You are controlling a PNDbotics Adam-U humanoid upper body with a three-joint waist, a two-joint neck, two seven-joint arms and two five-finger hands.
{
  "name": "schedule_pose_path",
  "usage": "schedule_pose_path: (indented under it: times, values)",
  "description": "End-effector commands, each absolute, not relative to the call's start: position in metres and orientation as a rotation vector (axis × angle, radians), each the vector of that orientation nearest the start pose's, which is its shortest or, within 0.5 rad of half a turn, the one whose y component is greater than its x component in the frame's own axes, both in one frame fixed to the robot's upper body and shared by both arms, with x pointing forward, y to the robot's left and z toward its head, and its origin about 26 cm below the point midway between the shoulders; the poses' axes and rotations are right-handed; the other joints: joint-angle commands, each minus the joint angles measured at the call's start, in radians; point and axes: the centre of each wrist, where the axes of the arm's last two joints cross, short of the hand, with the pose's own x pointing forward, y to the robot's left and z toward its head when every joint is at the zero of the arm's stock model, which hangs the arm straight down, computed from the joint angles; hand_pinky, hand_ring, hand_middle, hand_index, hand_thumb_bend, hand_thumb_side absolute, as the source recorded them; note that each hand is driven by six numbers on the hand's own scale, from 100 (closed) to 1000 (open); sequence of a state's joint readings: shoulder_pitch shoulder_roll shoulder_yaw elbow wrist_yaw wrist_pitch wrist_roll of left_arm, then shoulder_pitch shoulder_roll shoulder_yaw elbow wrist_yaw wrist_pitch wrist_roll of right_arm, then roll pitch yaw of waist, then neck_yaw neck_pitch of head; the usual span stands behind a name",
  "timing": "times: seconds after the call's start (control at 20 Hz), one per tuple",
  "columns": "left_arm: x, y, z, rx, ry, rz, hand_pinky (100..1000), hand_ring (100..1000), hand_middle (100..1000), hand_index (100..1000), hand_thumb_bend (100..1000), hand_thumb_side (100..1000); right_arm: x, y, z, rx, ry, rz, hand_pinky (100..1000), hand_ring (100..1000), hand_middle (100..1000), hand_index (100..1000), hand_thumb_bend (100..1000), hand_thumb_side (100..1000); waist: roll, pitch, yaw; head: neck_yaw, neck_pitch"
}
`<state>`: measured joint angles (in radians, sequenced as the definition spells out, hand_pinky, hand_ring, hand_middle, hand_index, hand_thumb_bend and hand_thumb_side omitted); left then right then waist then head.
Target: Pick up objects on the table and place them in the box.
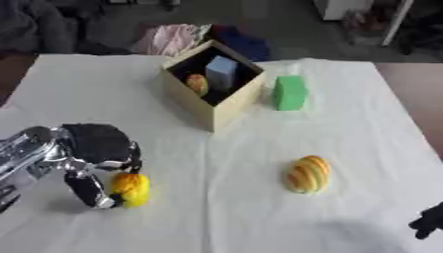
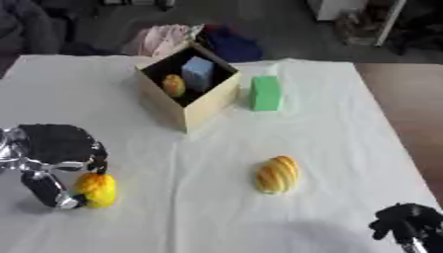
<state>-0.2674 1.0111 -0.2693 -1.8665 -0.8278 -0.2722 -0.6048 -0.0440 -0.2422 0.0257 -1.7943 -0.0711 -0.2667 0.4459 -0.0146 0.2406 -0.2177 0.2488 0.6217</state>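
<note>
My left hand (image 1: 93, 150) reaches in from the left, with its fingers and thumb curled round a small yellow object (image 1: 131, 189) low over the table's near left. An open tan box (image 1: 212, 89) stands at the back centre, holding a pale blue block (image 1: 221, 72) and a small orange-yellow thing (image 1: 197, 84). A green block (image 1: 290, 92) stands just right of the box. An orange and yellow striped oval object (image 1: 308, 174) lies right of centre. My right hand (image 2: 405, 225) shows at the lower right corner, its fingers curled, holding nothing.
A white cloth (image 1: 216, 217) covers the table. Beyond the far edge lie a pink cloth (image 1: 169, 38) and a dark blue one (image 1: 246, 43). Bare brown table surface (image 1: 420, 89) shows at the right edge.
</note>
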Motion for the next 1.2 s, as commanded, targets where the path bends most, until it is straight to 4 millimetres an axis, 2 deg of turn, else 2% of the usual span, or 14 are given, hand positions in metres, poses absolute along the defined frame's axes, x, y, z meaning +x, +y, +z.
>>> schedule_pose_path:
  times: [0.05,0.3,0.45,0.55,0.8,0.95,1.2]
  values:
    - [0.299,0.33,0.227,0.995,-1.107,-2.161,610,481,464,609,220,355,0.283,-0.281,0.077,0.198,-2.015,0.691,625,487,455,647,100,556,0.006,-0.013,0.002,-0.002,-0.015]
    - [0.307,0.328,0.268,1.147,-1.189,-2.087,642,503,486,638,264,354,0.282,-0.281,0.075,0.203,-2.006,0.695,626,487,455,647,100,559,0.006,-0.021,0.001,0.001,-0.011]
    - [0.324,0.331,0.294,1.271,-1.261,-1.975,646,504,487,643,257,331,0.281,-0.281,0.074,0.207,-1.999,0.698,626,487,455,647,100,560,0.006,-0.026,-0.004,0.005,-0.006]
    - [0.34,0.333,0.303,1.34,-1.312,-1.896,648,509,491,650,252,313,0.281,-0.281,0.073,0.212,-1.995,0.699,626,487,455,648,100,562,0.005,-0.028,-0.009,0.008,-0.005]
    - [0.385,0.333,0.302,1.469,-1.384,-1.754,687,574,558,710,268,289,0.28,-0.279,0.072,0.23,-1.99,0.708,627,488,456,648,100,568,0.0,-0.028,-0.028,0.021,-0.005]
    - [0.408,0.332,0.293,1.519,-1.42,-1.674,702,598,573,725,226,262,0.28,-0.278,0.071,0.242,-1.988,0.712,627,488,456,648,100,572,-0.004,-0.024,-0.044,0.032,-0.004]
    - [0.431,0.325,0.276,1.552,-1.507,-1.584,731,650,615,761,164,237,0.281,-0.275,0.071,0.261,-1.988,0.716,628,488,456,648,100,575,-0.009,-0.02,-0.062,0.042,-0.003]
